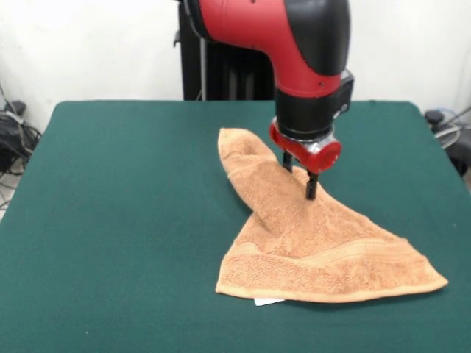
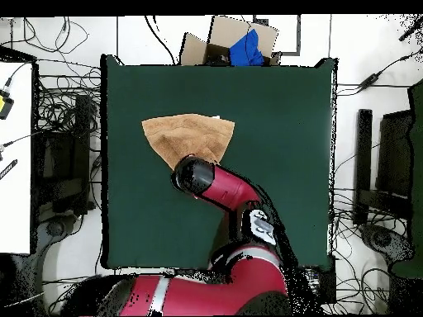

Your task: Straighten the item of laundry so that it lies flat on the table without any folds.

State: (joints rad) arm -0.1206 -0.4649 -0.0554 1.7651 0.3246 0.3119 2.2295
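Observation:
The light orange-tan towel [image 1: 316,243] lies right of the middle of the dark green table [image 1: 118,191]. It is folded into a rough triangle. A raised ridge runs to its far corner, and a stripe band and a small white tag [image 1: 268,301] lie at the near edge. My gripper [image 1: 299,176] points down over the towel's far, narrow part. Its two black fingers [image 1: 311,185] stand apart, with their tips at the cloth and nothing held between them. In the overhead view the towel [image 2: 186,132] shows as a fan shape on the table [image 2: 273,149], and the arm's head [image 2: 192,175] hides the gripper.
The black pedestal [image 1: 221,66] stands behind the table's far edge. In the overhead view a cardboard box with something blue in it [image 2: 235,41] sits beyond the table, and cables and equipment [image 2: 49,149] lie along both sides.

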